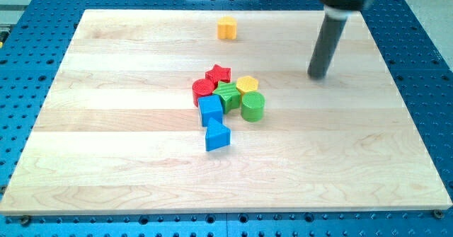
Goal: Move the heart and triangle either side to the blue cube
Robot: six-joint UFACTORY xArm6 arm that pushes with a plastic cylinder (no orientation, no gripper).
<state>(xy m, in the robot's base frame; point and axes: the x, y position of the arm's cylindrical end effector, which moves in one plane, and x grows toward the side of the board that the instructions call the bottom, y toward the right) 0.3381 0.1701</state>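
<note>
Block cluster, board centre
Our blue triangular block (pixel 217 136) points toward the view's bottom-right, touching the blue cube (pixel 210 110); my tip (pixel 318 75) stands clear, upper right, touching nothing.

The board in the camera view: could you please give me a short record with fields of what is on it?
tip: my tip, at the view's right of the cluster, touching no block
blue cube, at the cluster's bottom-left
blue triangle, just below the cube
yellow heart, alone near the view's top
cluster: red star, red cylinder, green star, yellow hexagon, green cylinder
</note>
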